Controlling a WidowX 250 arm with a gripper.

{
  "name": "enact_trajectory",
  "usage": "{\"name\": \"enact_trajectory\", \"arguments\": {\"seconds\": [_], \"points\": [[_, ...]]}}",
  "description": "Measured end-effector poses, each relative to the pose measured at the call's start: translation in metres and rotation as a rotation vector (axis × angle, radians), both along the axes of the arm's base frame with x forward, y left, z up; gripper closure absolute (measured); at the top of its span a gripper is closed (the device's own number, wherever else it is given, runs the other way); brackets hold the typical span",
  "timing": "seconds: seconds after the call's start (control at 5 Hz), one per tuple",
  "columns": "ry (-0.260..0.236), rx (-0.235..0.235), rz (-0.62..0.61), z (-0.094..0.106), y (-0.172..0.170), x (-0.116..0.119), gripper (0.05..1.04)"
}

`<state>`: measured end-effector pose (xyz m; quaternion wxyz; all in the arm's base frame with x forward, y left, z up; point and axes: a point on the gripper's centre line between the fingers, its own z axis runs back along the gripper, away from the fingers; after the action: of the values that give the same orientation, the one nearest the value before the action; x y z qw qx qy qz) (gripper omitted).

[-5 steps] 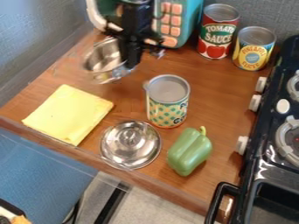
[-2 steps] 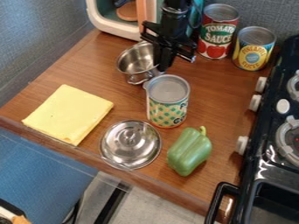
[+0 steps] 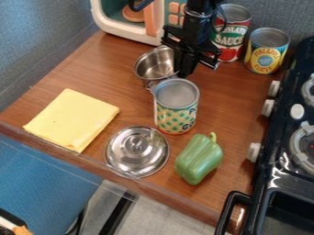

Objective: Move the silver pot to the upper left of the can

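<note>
The gripper [image 3: 186, 68] hangs down near the top centre, shut on the right side of the silver pot [image 3: 153, 67]. The pot is upright, its mouth facing up, just up and left of the green-dotted can [image 3: 175, 114]. Its near handle is close to the can's top left edge; whether they touch I cannot tell. Part of the pot's right side is hidden behind the gripper. I cannot tell whether its base rests on the counter.
Behind the gripper stand a tomato can [image 3: 226, 53] and a pineapple can [image 3: 266, 53], with a toy microwave [image 3: 116, 28] at the back. A yellow cloth [image 3: 70, 120], a metal lid [image 3: 137, 151] and a green pepper [image 3: 199, 159] lie nearer. The stove [image 3: 276, 158] borders the right.
Gripper and silver pot have moved together to the right, from beside the microwave's front to close by the dotted can. The other things have stayed put.
</note>
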<state>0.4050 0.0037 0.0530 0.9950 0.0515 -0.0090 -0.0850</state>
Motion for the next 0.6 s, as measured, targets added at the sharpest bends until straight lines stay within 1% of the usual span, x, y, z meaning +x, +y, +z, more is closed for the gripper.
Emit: {"name": "enact_trajectory", "arguments": {"seconds": [0.2, 0.4, 0.6], "points": [[0.001, -0.003, -0.017, -0.0007, -0.0036, 0.0001, 0.992], [0.001, -0.013, -0.015, -0.0008, -0.0057, 0.0, 0.828], [0.004, -0.015, -0.037, -0.0013, -0.013, -0.0009, 0.55]]}}
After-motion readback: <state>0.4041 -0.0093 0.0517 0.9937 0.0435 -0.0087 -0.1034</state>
